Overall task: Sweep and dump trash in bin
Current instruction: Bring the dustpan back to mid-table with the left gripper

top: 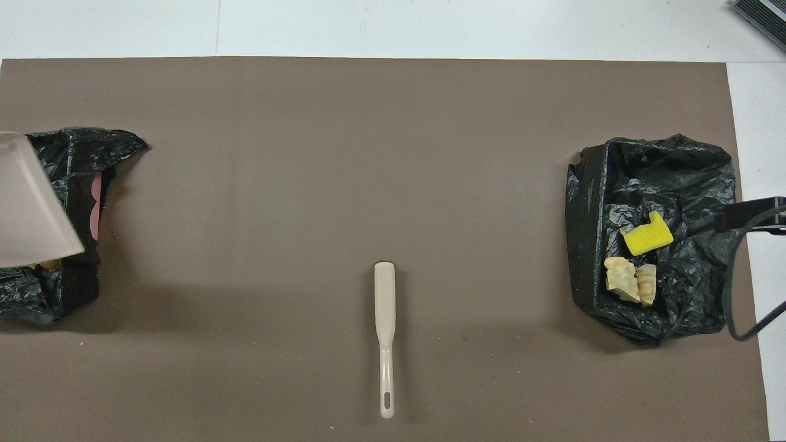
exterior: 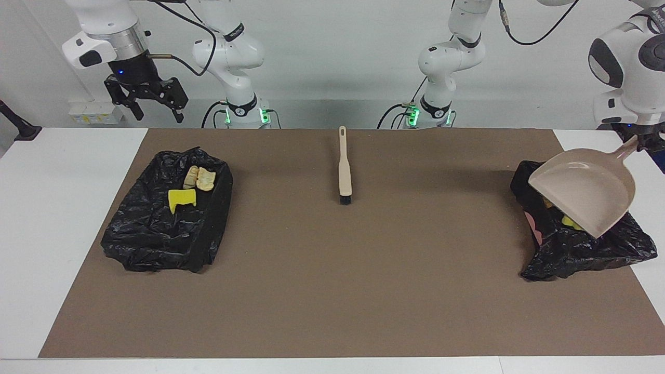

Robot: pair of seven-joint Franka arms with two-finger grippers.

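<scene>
So I've got the dustpan [exterior: 587, 196] by its handle in my left gripper [exterior: 642, 141], clamped tight up at the handle's end, hanging over the black-lined bin [exterior: 582, 249] at the left arm's end of the table. The pan looks empty to me, so the dump seems done here. The trick now, I think, is to lift it clear without snagging the bag liner, and keep the mouth angled down so any straggler drops in.

Pan's long axis runs handle-high to lip-low, lip pointing down into the bin. The trash [exterior: 570, 222] peeks out under the lip, mostly hidden.

My right gripper [exterior: 147, 101] hangs empty with fingers spread, up over the table edge near the other bin [top: 651, 319], which holds a yellow sponge piece [top: 646, 236] and bread bits [top: 629, 281]. The brush [top: 385, 331] lies mid-mat.
</scene>
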